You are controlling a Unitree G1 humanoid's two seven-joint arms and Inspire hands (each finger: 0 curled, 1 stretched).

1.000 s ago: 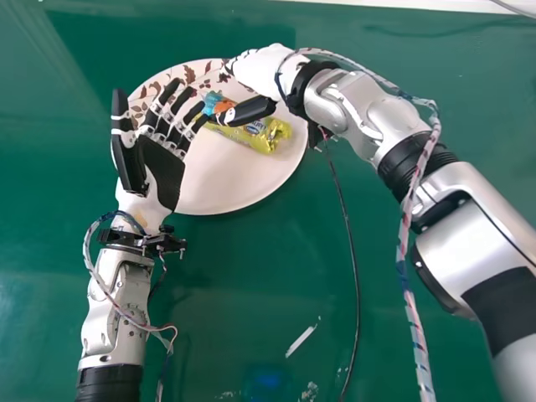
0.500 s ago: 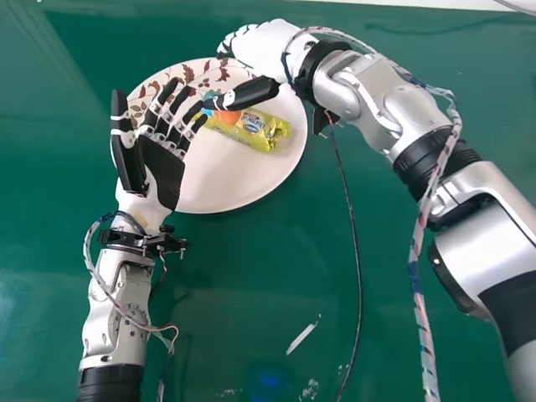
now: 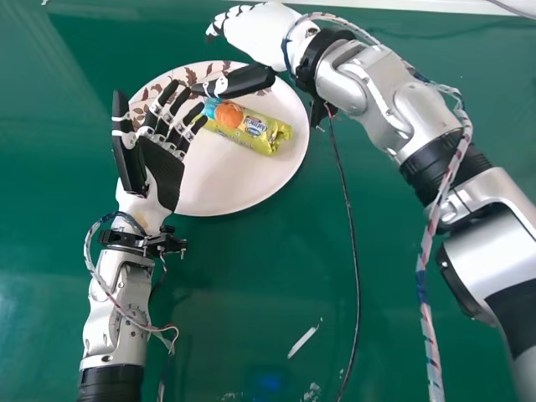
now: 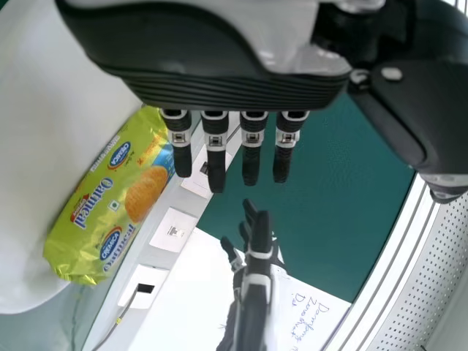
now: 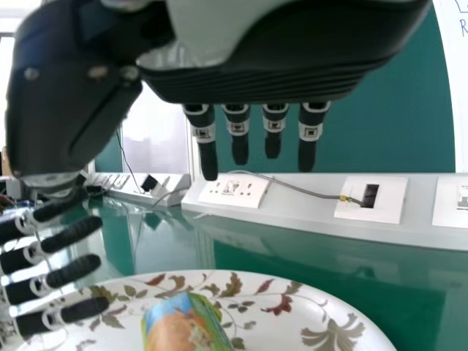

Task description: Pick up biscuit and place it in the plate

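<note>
My right hand (image 3: 263, 35) is open and empty by the far rim of the round white leaf-patterned plate (image 3: 226, 180), my left hand (image 3: 159, 167) open at its left side, and with the yellow-green biscuit packet (image 3: 251, 128) lying on that plate, I judge only withdrawal remains.

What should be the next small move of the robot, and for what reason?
Probably the right hand should draw back to the robot's right, clear of the plate: the biscuit already lies on it, the hand is open and holds nothing, and its thumb hangs over the plate.
</note>
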